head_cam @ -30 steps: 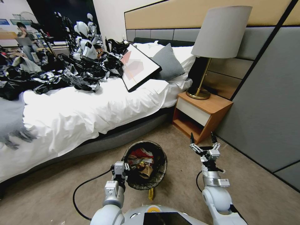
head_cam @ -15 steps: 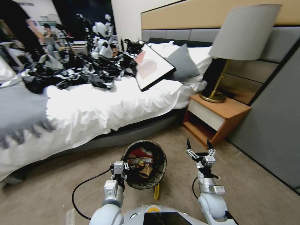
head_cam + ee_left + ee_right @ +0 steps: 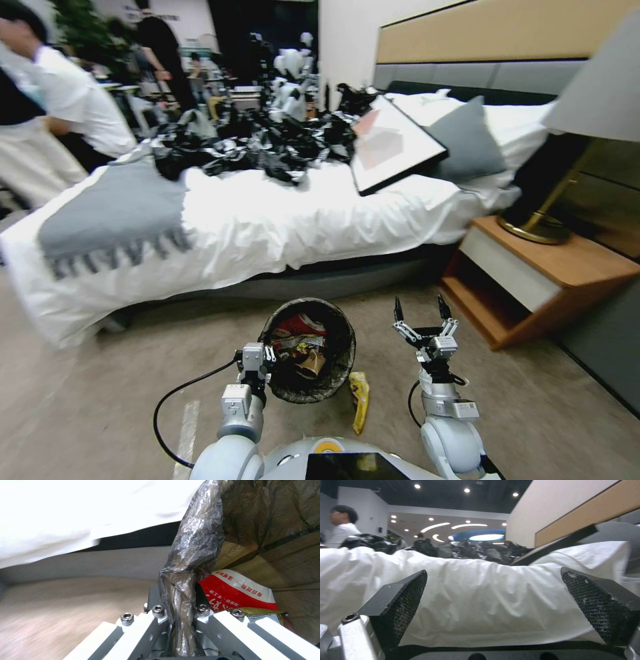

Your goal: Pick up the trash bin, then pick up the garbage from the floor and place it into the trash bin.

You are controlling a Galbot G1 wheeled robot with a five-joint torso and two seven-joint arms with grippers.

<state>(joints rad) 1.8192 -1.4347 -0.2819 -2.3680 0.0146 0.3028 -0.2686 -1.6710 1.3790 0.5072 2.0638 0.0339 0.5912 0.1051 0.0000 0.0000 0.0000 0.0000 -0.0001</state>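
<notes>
View swung left; left end effector (image 3: 267, 357) pinching trash bin (image 3: 337, 373) rim, right end effector (image 3: 419, 311) spread.

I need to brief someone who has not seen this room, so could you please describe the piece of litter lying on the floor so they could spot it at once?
Start at the bed and look down to the carpet in front of it, where the left gripper holds the trash bin by its rim. Just beside the bin, between it and the right gripper, lies the yellow snack packet. It is long, narrow and bright yellow, lying loose on the floor.
</notes>
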